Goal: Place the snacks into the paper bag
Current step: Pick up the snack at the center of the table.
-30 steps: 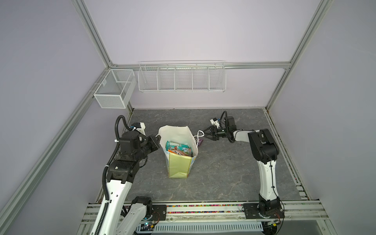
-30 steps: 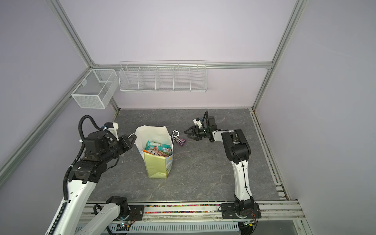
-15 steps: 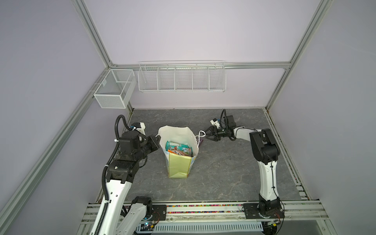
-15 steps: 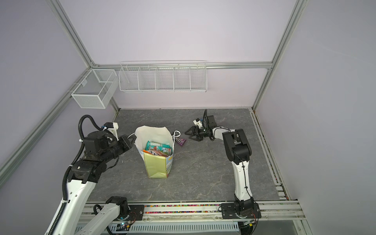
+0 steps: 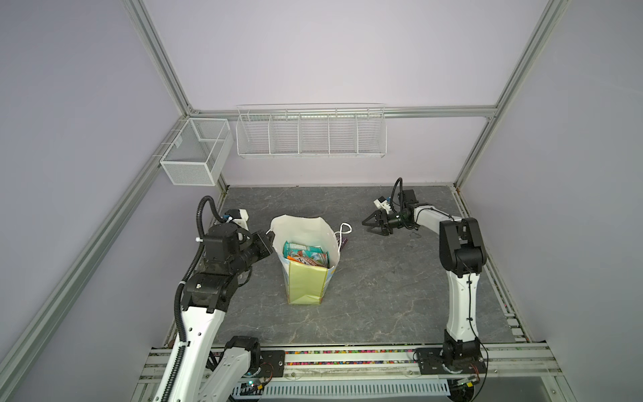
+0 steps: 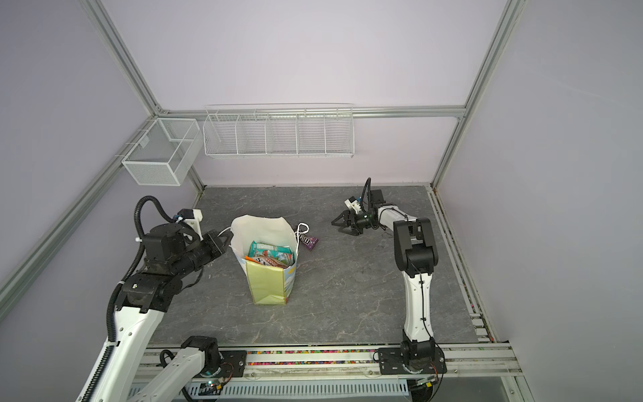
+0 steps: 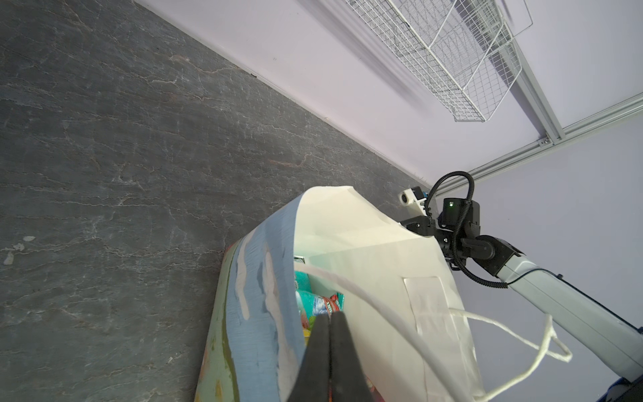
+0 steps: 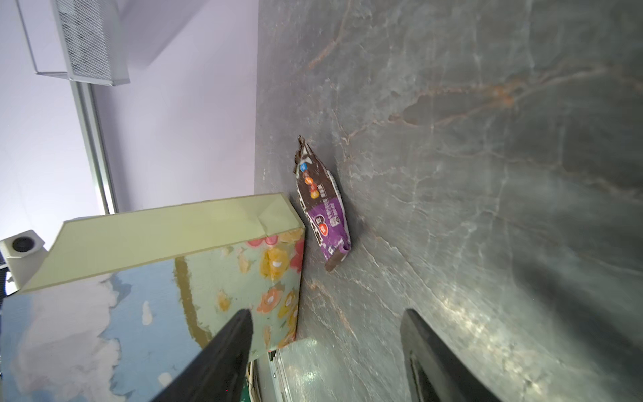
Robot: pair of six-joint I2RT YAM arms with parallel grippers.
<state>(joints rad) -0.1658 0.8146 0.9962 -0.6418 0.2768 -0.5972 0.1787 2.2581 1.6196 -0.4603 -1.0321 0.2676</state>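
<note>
The paper bag (image 5: pixel 306 285) (image 6: pixel 268 285) stands open near the table's middle, its pale yellow-green side toward the front. Inside lie teal and orange snacks (image 5: pixel 306 255) (image 7: pixel 315 302). A brown-purple M&M's pack (image 6: pixel 309 241) (image 8: pixel 322 205) lies flat on the table against the bag's right base, by a white cord handle. My left gripper (image 5: pixel 269 240) (image 7: pixel 330 320) is shut on the bag's left top rim. My right gripper (image 6: pixel 336 224) (image 8: pixel 326 313) hangs open low over the table, to the right of the pack and apart from it, with nothing between its fingers.
A mesh basket (image 5: pixel 196 156) hangs on the left wall and a long wire basket (image 5: pixel 311 134) on the back wall, both well above the table. A metal rail (image 5: pixel 348 358) with both arm bases runs along the front edge.
My right gripper has drifted slightly to the right, away from the bag and the pack. The left arm, bag and pack have not moved.
</note>
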